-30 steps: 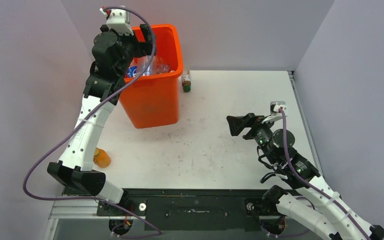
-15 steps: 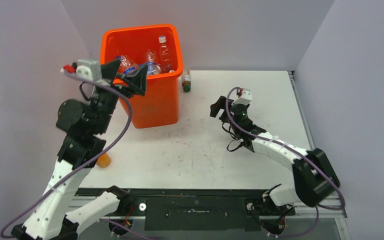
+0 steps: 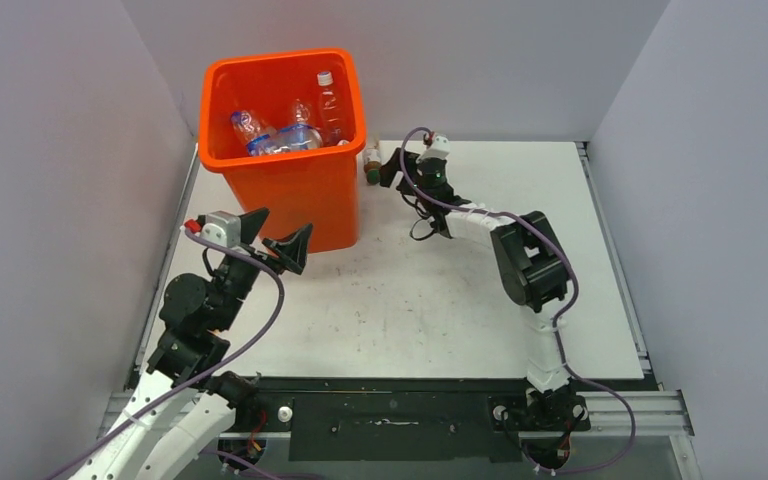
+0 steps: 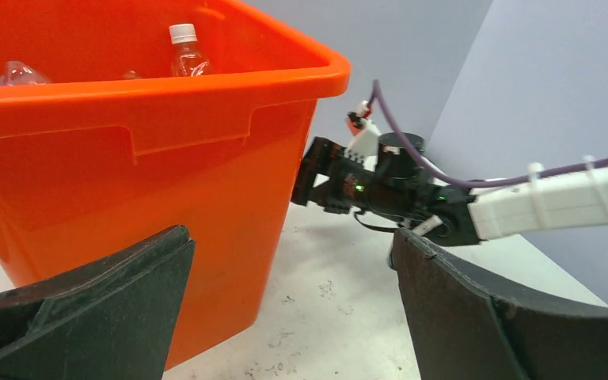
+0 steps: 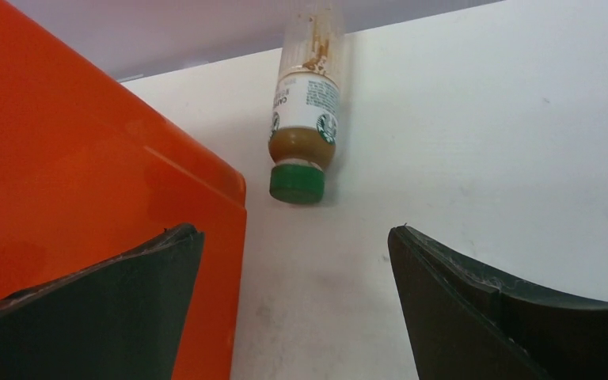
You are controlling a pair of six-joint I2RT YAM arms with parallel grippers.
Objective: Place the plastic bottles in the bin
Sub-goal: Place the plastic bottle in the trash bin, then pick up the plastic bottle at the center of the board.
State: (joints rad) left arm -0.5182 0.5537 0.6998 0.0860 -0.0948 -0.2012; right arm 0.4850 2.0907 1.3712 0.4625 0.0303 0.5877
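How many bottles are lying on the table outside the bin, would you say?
1: a green-capped bottle lies on the table just right of the bin, in front of the open right gripper. The left arm may hide others beneath it.

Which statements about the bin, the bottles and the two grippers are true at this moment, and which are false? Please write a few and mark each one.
1. The green-capped bottle lies on the table beside the bin. True.
2. The right gripper is shut on this bottle. False: it is open, and the bottle lies ahead of it, not between its fingers.
3. The bin holds nothing. False: several clear bottles are inside it.
4. The left gripper is open and holds nothing. True.
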